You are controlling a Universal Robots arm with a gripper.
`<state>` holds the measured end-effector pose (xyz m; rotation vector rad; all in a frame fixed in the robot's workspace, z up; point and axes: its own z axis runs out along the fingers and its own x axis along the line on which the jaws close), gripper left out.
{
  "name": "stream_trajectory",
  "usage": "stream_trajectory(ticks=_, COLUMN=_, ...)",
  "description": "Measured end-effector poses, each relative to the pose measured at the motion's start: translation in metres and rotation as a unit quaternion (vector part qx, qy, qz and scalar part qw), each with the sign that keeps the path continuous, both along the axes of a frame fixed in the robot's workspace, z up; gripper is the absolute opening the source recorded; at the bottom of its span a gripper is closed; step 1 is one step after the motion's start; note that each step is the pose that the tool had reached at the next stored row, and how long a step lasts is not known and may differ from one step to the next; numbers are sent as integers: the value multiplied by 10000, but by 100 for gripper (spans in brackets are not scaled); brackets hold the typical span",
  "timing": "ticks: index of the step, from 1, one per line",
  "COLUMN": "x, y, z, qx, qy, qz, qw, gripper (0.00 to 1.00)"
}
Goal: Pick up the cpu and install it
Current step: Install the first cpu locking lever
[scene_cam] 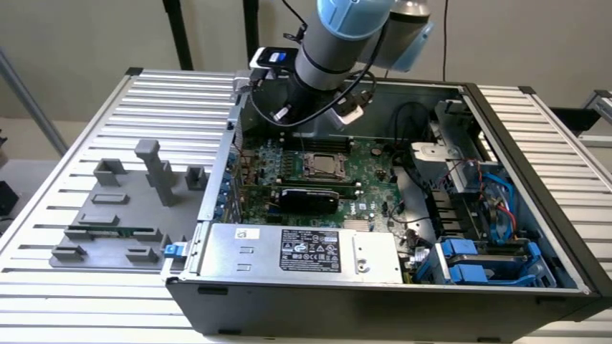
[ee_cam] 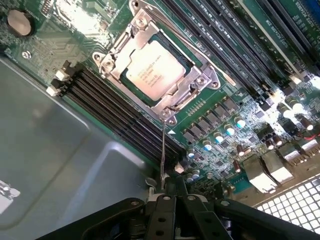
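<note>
Slatted grey table (scene_cam: 86, 129) bears an open black computer case (scene_cam: 383, 301), its small silvery square cpu (ee_cam: 152, 70) seated in the green motherboard (ee_cam: 235, 95) socket — the black gripper (ee_cam: 167, 197), jaws pressed together at the thin steel lever (ee_cam: 163, 150), should likely move slowly, sideways to the right in the exterior view.

Ribbed metal table (scene_cam: 172, 93). Directly on it, below and around the jaws, an open computer case (scene_cam: 383, 308). Well apart from the jaws, toward the exterior view's left, a grey fixture block (scene_cam: 134, 215).

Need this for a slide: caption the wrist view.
CPU sits in its socket on the motherboard; shut end effector hovers nearby.
</note>
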<state>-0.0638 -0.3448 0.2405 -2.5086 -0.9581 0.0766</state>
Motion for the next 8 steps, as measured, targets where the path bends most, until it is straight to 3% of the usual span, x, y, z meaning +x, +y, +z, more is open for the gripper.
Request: stream_trajectory(ticks=8, x=277, y=-1, z=0, qx=4, qy=0, qz=-6, qw=10000, gripper=11)
